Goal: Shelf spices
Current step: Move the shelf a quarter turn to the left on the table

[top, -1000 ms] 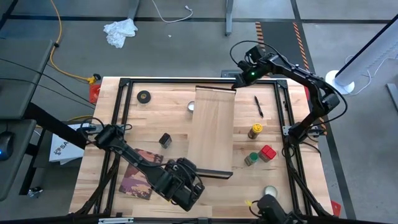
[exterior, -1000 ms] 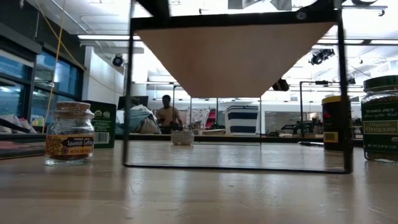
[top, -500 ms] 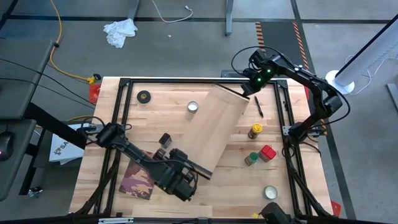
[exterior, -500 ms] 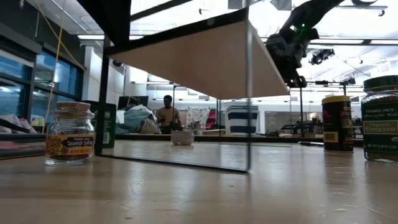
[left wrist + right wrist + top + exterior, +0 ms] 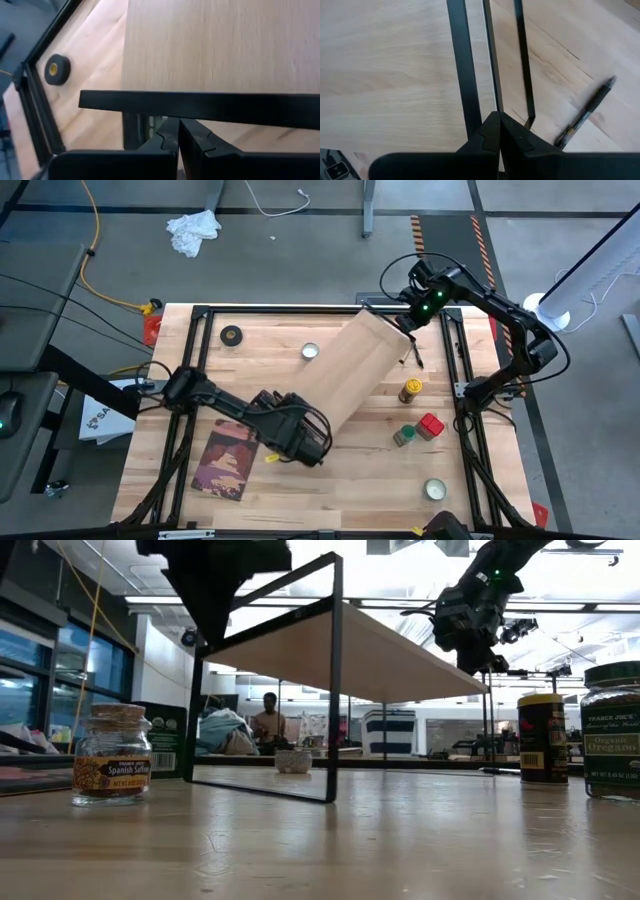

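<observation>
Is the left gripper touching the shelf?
Touching. Left wrist view: left gripper shut against the shelf frame's black end bar.

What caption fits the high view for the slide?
Both hands, left and right, shut on opposite ends of the shelf, angled across the table.

shelf [image 5: 355, 375] diagonal mid-table | jars [image 5: 410, 391] crowd right | front edge open

Left arm stretches from the table's left edge toward centre, well above the surface; left gripper [image 5: 305, 442] fingers pressed together, wrist angled toward the far right; right arm bends in from the right side, elbow out over the edge, reaching to the far edge; right gripper [image 5: 408, 320] likewise clamped tight, pointing down.
</observation>
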